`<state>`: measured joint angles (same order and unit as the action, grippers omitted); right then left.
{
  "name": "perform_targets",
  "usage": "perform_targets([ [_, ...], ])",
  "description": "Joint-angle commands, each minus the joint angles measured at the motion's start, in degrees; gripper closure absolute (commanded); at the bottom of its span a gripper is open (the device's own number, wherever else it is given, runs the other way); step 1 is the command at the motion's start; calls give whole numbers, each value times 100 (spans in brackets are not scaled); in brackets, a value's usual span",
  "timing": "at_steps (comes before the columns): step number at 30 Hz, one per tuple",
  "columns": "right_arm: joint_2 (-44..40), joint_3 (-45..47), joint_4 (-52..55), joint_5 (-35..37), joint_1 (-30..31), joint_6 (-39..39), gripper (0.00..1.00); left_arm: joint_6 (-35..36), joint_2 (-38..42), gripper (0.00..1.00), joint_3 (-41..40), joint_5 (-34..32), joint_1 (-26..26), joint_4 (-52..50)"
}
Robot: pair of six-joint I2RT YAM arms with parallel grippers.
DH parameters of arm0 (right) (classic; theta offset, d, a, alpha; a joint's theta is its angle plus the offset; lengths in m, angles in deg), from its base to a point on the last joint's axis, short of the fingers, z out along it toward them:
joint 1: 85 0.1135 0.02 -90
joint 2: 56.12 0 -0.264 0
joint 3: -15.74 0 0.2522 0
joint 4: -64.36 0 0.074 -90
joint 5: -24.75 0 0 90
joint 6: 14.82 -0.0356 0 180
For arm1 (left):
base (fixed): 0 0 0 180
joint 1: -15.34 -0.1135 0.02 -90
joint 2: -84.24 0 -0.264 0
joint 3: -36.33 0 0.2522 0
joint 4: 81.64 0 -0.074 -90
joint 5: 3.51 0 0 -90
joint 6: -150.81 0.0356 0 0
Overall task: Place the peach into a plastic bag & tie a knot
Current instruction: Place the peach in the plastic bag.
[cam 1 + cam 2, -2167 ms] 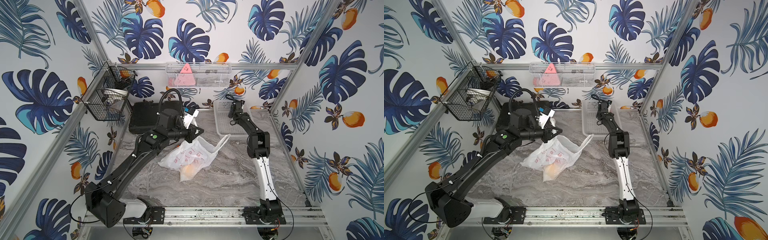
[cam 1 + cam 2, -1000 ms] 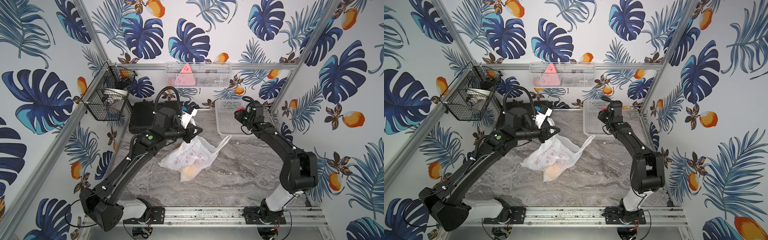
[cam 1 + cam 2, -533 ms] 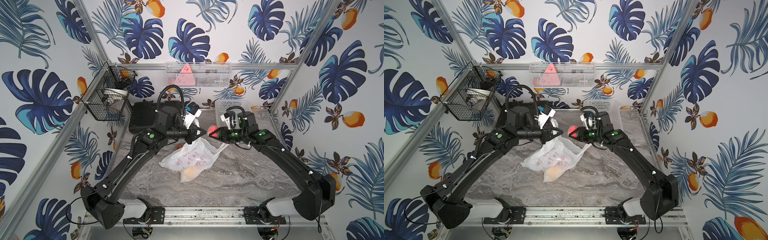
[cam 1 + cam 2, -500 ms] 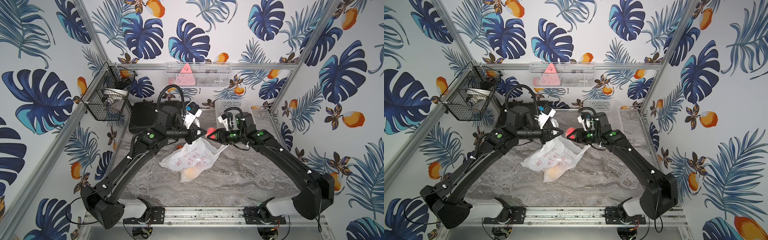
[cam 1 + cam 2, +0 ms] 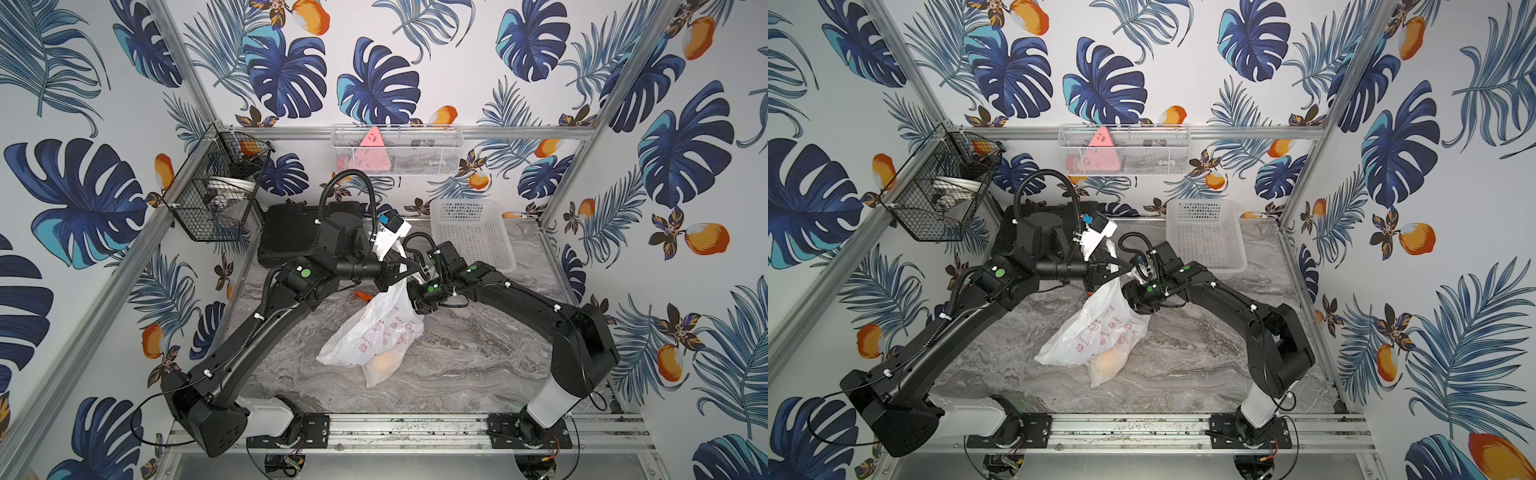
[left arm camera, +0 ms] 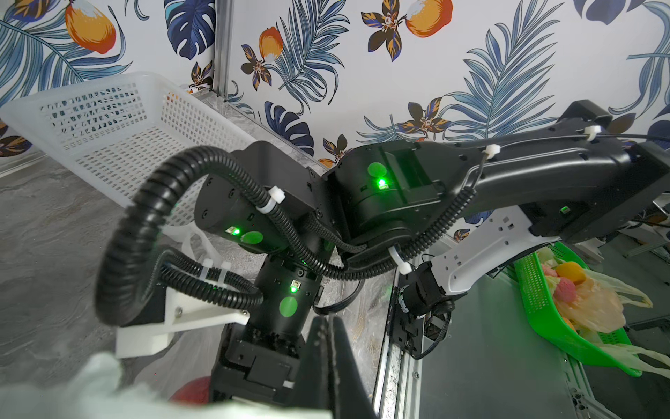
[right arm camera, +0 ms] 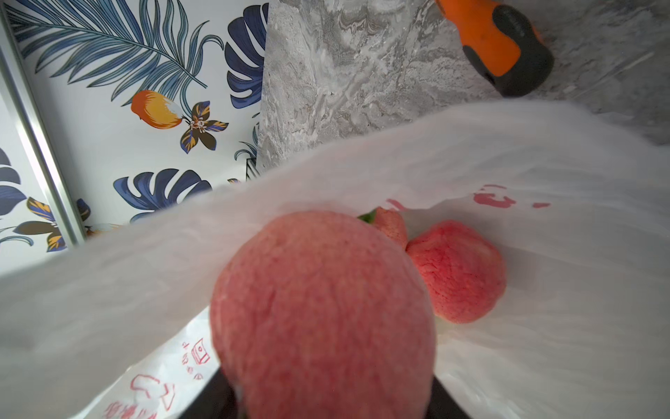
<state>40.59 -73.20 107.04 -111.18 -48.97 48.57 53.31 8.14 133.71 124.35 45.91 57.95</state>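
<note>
The plastic bag (image 5: 374,332) (image 5: 1096,328) is thin and white with red prints. It hangs from my left gripper (image 5: 409,265) (image 6: 328,320), which is shut on its upper edge and holds the mouth up. My right gripper (image 5: 415,303) (image 5: 1137,304) reaches into that mouth. In the right wrist view the pink peach (image 7: 322,312) fills the gap between the dark fingers (image 7: 444,401). It is blurred, and I cannot tell whether they still press on it. Below it inside the bag (image 7: 562,290) lies a red fruit (image 7: 456,270). No knot shows.
A white slotted basket (image 5: 473,232) (image 6: 108,138) stands at the back right, a black case (image 5: 291,232) at the back left. An orange-handled tool (image 7: 500,47) (image 5: 363,296) lies on the marble beside the bag. A wire basket (image 5: 216,195) hangs on the left wall.
My right arm has swung from the white basket to the bag with the peach and reached into the mouth. My left gripper has lifted the bag's edge higher.
</note>
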Motion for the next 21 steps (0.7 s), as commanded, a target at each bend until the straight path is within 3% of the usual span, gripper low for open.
perform_targets([
  [1, -169, -123, 561, 151, 33, 419, 46, 207, 71, 100, 4, -93, -7, 65],
  [3, -355, -42, 732, 49, 35, 569, 59, 300, 97, 100, -3, -174, -14, 8],
  [5, -604, 109, 731, -102, 68, 574, 62, 371, 124, 100, -5, -209, -25, -7],
  [8, -802, 76, 873, -308, 222, 595, 45, 360, 155, 100, -36, -188, -60, 60],
  [12, -838, -105, 1249, 13, 249, 630, 25, 314, 189, 100, -100, -166, -64, 145],
  [19, -1503, -241, 1722, 1087, -137, 270, 24, 332, 290, 100, -159, -237, -86, 137],
  [21, -1794, -350, 1978, 1882, -175, -36, 24, 288, 310, 100, -170, -298, -95, 178],
])
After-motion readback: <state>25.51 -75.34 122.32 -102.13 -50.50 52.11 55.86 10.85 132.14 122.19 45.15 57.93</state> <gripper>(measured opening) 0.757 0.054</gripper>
